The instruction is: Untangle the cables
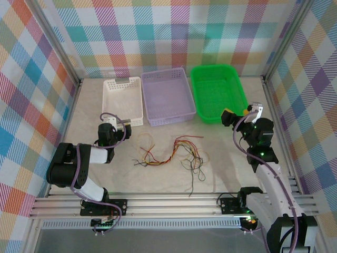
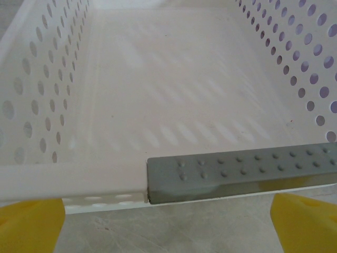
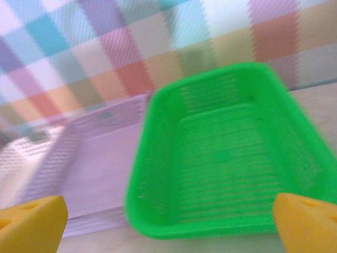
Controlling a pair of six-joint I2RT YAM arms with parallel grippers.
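Left gripper [image 2: 168, 226]: wide open, empty, poised at the white basket's [image 2: 68, 179] near rim.
Right gripper [image 3: 168, 226]: wide open, empty, facing the green basket [image 3: 138, 184].
Cables [image 1: 174, 152]: 1 tangled heap, worktop centre, ungrasped.
3 baskets line the far edge, likely for separated cables.
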